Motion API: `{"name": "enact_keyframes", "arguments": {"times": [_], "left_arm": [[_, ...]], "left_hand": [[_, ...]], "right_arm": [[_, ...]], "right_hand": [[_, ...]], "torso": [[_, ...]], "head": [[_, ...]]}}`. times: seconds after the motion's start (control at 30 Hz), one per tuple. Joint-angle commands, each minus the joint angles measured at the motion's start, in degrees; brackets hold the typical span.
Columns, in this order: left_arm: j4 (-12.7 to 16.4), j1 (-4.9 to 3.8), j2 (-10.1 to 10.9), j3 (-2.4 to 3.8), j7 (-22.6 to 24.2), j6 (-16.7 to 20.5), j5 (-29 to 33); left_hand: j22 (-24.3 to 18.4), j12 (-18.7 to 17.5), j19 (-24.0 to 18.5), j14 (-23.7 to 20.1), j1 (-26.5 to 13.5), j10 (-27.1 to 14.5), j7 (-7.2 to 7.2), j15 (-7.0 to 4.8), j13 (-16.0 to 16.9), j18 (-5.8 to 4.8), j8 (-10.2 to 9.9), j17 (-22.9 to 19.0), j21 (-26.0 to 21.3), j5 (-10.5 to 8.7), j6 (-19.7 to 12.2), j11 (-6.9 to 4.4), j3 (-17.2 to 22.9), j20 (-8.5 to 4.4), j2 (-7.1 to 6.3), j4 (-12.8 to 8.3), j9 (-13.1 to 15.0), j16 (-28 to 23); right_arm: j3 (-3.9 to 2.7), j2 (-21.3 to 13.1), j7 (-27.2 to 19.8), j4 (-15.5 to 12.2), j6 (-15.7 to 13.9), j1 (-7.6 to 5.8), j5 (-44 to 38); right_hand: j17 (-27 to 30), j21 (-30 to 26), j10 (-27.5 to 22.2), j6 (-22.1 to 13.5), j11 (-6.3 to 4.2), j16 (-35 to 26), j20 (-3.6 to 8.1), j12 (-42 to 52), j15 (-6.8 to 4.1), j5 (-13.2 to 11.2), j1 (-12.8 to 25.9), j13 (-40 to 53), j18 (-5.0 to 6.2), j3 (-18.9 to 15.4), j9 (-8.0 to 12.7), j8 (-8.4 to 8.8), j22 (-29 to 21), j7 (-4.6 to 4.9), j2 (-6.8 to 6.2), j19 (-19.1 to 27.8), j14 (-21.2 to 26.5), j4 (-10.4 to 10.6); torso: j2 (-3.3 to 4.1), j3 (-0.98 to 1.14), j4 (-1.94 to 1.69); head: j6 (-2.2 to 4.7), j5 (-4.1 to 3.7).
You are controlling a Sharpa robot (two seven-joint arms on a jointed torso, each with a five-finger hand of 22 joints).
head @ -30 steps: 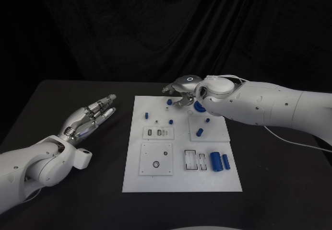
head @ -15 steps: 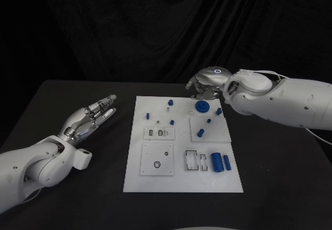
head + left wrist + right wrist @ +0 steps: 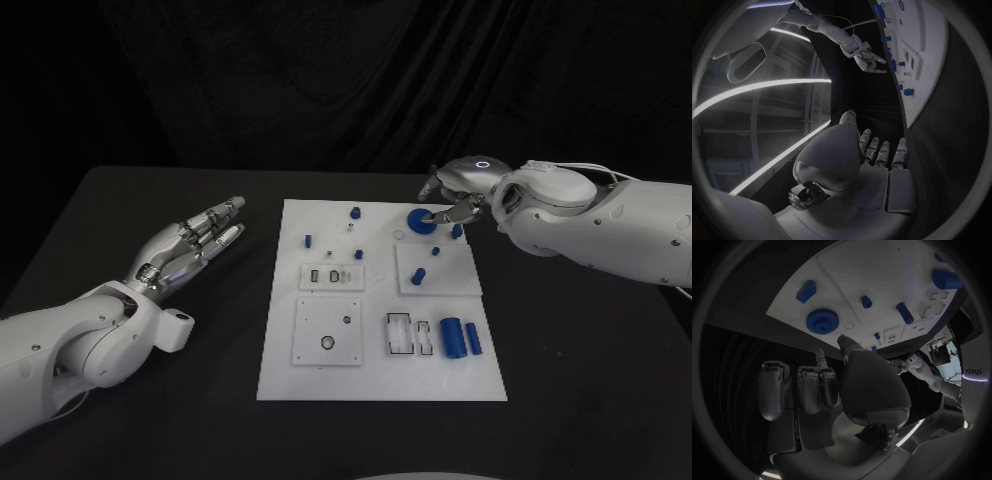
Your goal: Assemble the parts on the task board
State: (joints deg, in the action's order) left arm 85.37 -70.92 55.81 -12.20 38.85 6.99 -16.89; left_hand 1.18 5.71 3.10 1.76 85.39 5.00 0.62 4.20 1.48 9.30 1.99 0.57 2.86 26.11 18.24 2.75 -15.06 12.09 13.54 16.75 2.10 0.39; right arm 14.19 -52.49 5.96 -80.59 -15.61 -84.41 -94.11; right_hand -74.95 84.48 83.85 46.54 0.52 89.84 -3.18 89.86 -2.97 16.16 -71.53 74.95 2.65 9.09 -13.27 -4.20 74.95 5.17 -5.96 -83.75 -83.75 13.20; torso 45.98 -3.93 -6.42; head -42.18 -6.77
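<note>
Head view: pretty much the whole setup was visible from up top
Table: black table (image 3: 577, 380), with everything sitting on it
Task board: white task board (image 3: 379, 375) lay flat in the middle of the table, between the two arms
Left robot hand: left robot hand (image 3: 191, 245) hung over the table off the board's left side, well apart from it, fingers straight and a bit spread, holding nothing
Right robot hand: right robot hand (image 3: 459, 192) was at the board's far right corner, fingers curled in; right wrist view showed nothing in them, fingertips (image 3: 819, 359) past the board's edge
Cylinders: two blue cylinders (image 3: 459, 337) lay side by side near the board's right edge, on the near half
Blue knob: round ribbed blue knob (image 3: 420, 221) sat on the board's far right part, just beside the right robot hand; couldn't tell if they touched
Pegs: small blue pegs stood around the far half, one (image 3: 355, 212) near the far edge, one (image 3: 306, 240) near the left edge
</note>
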Motion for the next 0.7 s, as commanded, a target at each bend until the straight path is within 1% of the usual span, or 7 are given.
{"name": "enact_keyframes", "arguments": {"times": [0.03, 0.1, 0.17, 0.33, 0.37, 0.6, 0.7], "left_arm": [[-0.03, -0.06, -0.12, 0.04, 10.1, -0.67, -0.13], [-0.05, -0.05, -0.13, 0.04, 10.1, -0.68, -0.13], [-0.07, -0.05, -0.14, 0.04, 10.1, -0.69, -0.13], [-0.11, -0.05, -0.19, 0.04, 10.08, -0.8, -0.13], [-0.11, -0.05, -0.19, 0.04, 10.08, -0.81, -0.13], [-0.12, -0.05, -0.16, 0.04, 10.03, -0.88, -0.13], [-0.13, -0.05, -0.15, 0.04, 10.0, -0.92, -0.13]], "left_hand": [[-0.03, 0.22, -0.1, -0.28, 0.02, -0.17, 0.08, 0.03, -0.03, 1.1, 0.11, -0.06, -0.26, 0.19, -0.09, 0.06, -0.17, 0.13, 0.01, -0.03, 0.01, 0.07], [-0.03, 0.22, -0.1, -0.28, 0.02, -0.17, 0.08, 0.03, -0.03, 1.1, 0.11, -0.06, -0.26, 0.19, -0.09, 0.06, -0.17, 0.13, 0.01, -0.03, 0.01, 0.07], [-0.02, 0.2, -0.08, -0.29, 0.01, -0.19, 0.09, 0.06, -0.03, 1.1, 0.11, -0.06, -0.25, 0.11, -0.12, 0.05, -0.18, 0.15, 0.02, 0.0, 0.01, 0.07], [-0.02, 0.22, -0.08, -0.29, -0.01, -0.19, 0.07, 0.07, -0.03, 1.1, 0.11, -0.06, -0.25, 0.02, -0.11, 0.06, -0.19, 0.17, 0.03, 0.01, 0.01, 0.07], [-0.02, 0.22, -0.08, -0.29, -0.01, -0.19, 0.07, 0.07, -0.03, 1.1, 0.11, -0.06, -0.25, 0.02, -0.11, 0.06, -0.19, 0.17, 0.03, 0.01, 0.01, 0.07], [-0.02, 0.22, -0.08, -0.29, -0.01, -0.19, 0.07, 0.07, -0.03, 1.1, 0.11, -0.06, -0.25, 0.02, -0.11, 0.06, -0.19, 0.17, 0.03, 0.01, 0.01, 0.07], [-0.02, 0.2, -0.09, -0.29, -0.05, -0.21, 0.04, 0.1, -0.03, 1.1, 0.1, -0.06, -0.26, -0.04, -0.15, 0.08, -0.2, 0.18, 0.04, 0.03, 0.01, 0.07]], "right_arm": [[-0.02, 0.02, 3.74, 0.28, 2.98, 0.35, -0.14], [-0.02, 0.16, 3.86, 0.46, 3.08, 0.5, -0.14], [-0.01, 0.24, 3.88, 0.55, 3.08, 0.58, -0.14], [-0.01, 1.06, 3.82, 1.35, 3.23, 0.9, -0.14], [-0.01, 1.23, 3.81, 1.55, 3.33, 0.97, -0.14], [-0.02, 2.11, 3.75, 2.82, 3.94, 1.48, -0.14], [-0.02, 2.36, 3.78, 3.16, 4.18, 1.67, -0.14]], "right_hand": [[-15.05, 0.53, 6.15, -0.56, 0.03, 0.16, 0.0, 0.14, -0.37, 0.13, 0.2, 15.05, -1.17, 0.26, 0.14, 0.35, 12.01, -0.06, 0.18, -2.28, -6.25, 0.14], [-15.05, 0.57, 6.15, -0.85, 0.0, 0.16, 0.02, 0.14, -0.37, 0.13, 0.01, 15.05, -1.17, 0.33, 0.21, 0.43, 12.06, -0.09, 0.26, -2.3, -6.25, -0.01], [-15.05, 0.58, 6.15, -1.15, -0.04, 0.16, 0.03, 0.14, -0.4, 0.14, -0.24, 15.05, -1.17, 0.42, 0.28, 0.5, 12.09, -0.16, 0.35, -2.3, -6.25, -0.22], [-15.05, 0.75, 6.15, -1.64, -0.29, 0.16, 0.16, 0.14, -0.58, 0.13, -1.26, 15.05, -1.21, 0.83, 0.37, 0.32, 12.28, -0.48, 0.74, -2.41, -6.25, -1.31], [-15.05, 0.75, 6.15, -1.64, -0.3, 0.16, 0.17, 0.14, -0.59, 0.13, -1.3, 15.05, -1.21, 0.84, 0.36, 0.31, 12.28, -0.48, 0.75, -2.41, -6.25, -1.35], [-15.05, 0.61, 6.15, -1.41, -0.3, 0.16, 0.2, 0.14, -0.59, 0.1, -1.67, 15.05, -1.17, 0.92, 0.22, 0.12, 12.24, -0.36, 0.75, -2.29, -6.25, -1.88], [-15.05, 0.54, 6.15, -1.35, -0.28, 0.16, 0.2, 0.14, -0.57, 0.09, -1.69, 15.05, -1.15, 0.91, 0.18, 0.07, 12.2, -0.3, 0.73, -2.23, -6.25, -1.94]], "torso": [[0.1, 0.15, -0.18], [0.12, 0.22, -0.18], [0.11, 0.21, -0.2], [0.07, 0.1, -0.25], [0.08, 0.11, -0.23], [0.07, -0.03, -0.23], [0.07, -0.08, -0.33]], "head": [[-0.02, -0.13], [-0.05, -0.19], [-0.1, -0.2], [-0.17, -0.26], [-0.16, -0.26], [-0.29, -0.16], [-0.31, -0.22]]}}
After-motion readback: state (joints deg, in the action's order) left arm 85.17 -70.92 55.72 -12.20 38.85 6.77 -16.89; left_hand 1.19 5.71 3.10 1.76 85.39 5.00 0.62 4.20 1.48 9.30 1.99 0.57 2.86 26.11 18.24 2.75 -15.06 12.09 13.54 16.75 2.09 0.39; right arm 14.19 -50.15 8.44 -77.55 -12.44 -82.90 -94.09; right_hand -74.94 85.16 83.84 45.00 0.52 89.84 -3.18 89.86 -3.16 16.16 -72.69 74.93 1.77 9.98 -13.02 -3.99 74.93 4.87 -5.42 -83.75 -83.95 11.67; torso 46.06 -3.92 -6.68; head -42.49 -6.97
